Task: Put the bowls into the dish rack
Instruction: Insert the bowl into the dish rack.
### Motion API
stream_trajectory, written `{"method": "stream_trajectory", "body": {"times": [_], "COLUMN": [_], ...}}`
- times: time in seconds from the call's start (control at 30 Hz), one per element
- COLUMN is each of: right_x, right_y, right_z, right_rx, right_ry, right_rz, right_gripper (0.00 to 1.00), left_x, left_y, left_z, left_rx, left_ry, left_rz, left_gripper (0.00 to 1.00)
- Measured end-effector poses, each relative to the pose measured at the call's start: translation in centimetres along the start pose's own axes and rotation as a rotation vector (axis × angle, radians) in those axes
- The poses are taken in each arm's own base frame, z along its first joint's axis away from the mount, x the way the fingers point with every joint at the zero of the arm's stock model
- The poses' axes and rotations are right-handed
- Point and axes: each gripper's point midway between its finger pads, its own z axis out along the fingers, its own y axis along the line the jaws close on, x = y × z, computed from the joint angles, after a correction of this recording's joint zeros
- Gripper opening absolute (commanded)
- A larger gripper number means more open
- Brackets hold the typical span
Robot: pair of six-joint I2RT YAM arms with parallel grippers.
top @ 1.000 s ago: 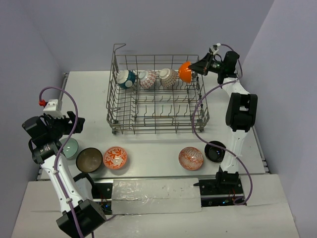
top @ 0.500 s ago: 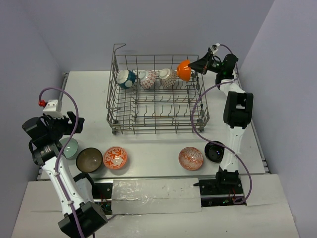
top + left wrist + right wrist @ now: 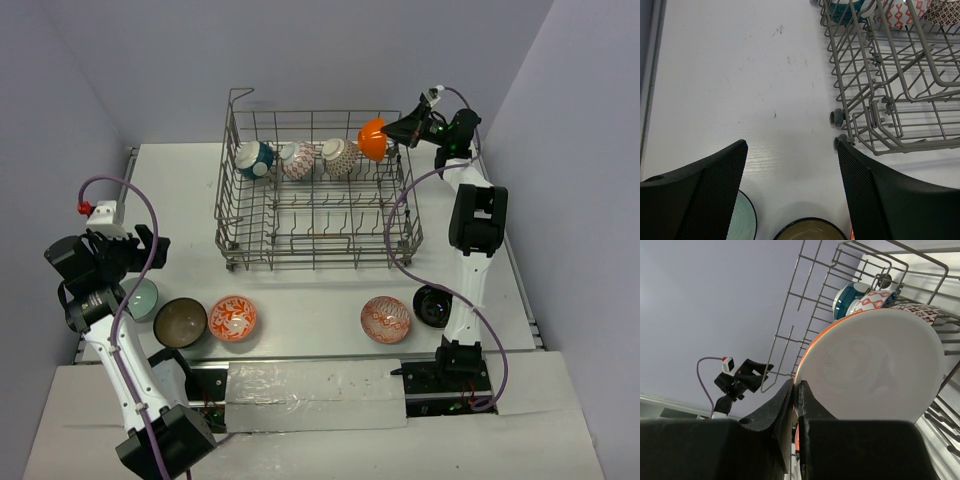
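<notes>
Bowl poised at the rack's far corner

The right pincer [image 3: 398, 132] is clamped on the rim of the orange bowl [image 3: 373, 140], tilted at the dish rack's [image 3: 226, 190] far right corner beside 3 racked bowls [image 3: 298, 160]. Glazed ceramic looks stiff, slick and chippable (a rim grip suits it). The left pincer [image 3: 150, 245] gapes wide and empty over the surface [image 3: 180, 180], near 5 waiting bowls [image 3: 233, 317].

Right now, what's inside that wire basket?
On edge along the back row of the dish rack: a teal bowl, a red-patterned bowl and a grey-patterned bowl. The right claw holds an orange bowl at that row's right end. They overlap, hiding the racked bowls' insides.
</notes>
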Motion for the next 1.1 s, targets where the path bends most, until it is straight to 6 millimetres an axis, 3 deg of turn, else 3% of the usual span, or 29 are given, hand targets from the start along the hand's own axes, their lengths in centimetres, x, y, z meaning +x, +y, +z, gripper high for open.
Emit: {"method": "stream_trajectory", "body": {"times": [0.53,0.87,1.1], "right_x": [-1.1,-1.4,-1.1], "right_y": [-1.3,-1.6,-2.1], "right_z": [-1.2,-1.8,-2.1], "right_rx": [-0.006,-0.006,0.000], "right_ry": [-0.023,-0.035,-0.032], "right_rz": [0.010,0.007,0.015], "right_gripper": [0.00,0.11,0.24], "left_x": [0.1,0.1,0.1], "left_y": [0.2,0.2,0.3], "left_z": [0.1,0.1,0.0], "left_rx": [-0.004,-0.005,-0.007], "left_ry": [0.005,0.005,0.004], "left_rz": [-0.007,-0.008,-0.008], "left_gripper": [0.79,0.79,0.78]}}
